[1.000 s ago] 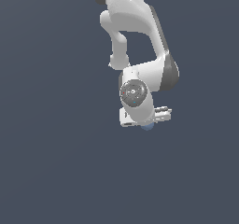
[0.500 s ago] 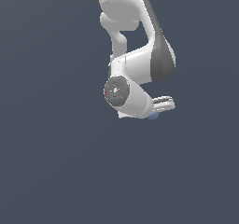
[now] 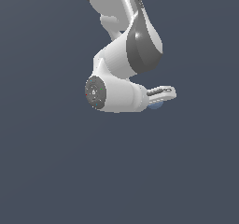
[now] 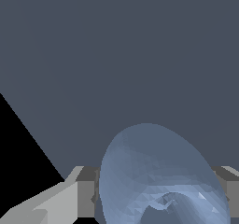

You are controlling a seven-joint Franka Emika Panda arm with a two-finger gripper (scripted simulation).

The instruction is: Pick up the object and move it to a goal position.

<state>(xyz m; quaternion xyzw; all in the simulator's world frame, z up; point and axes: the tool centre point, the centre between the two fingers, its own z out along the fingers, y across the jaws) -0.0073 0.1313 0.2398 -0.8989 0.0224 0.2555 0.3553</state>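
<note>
**Pincer carries the object through the air, goal not in sight**

The pincer (image 3: 163, 95) is closed on the object (image 3: 156, 105), as far as the two views show. In the exterior view the white fingers (image 3: 161, 93) stick out sideways from the wrist, toward that view's right, and a small slate-blue bulge peeks out just under them, touching them. In the wrist view the object (image 4: 158, 176) fills the space right in front of the camera, a rounded blob with its dimple showing low down, and grey finger parts (image 4: 79, 190) stand close on either side of it. The exact contact of the pads is hidden behind the blob, so the grip is a judgement, though a firm one.

No shadow or marker appears anywhere; the background is plain dark grey-blue in the exterior view, and in the wrist view it ends in a straight edge at lower left, with black beyond. Whether the object is clear of any surface cannot be read directly, but with the hand turned on its side and nothing under it, the pick looks done.

The step in hand is therefore the carry. The goal position does not show, so how far along the carry is cannot be told.

The next move calls for keeping the squeeze steady on a rounded, smooth-looking shape that could slip or roll between the fingers, and for moving the arm (image 3: 135, 45) smoothly to the goal without any jolt.
</note>
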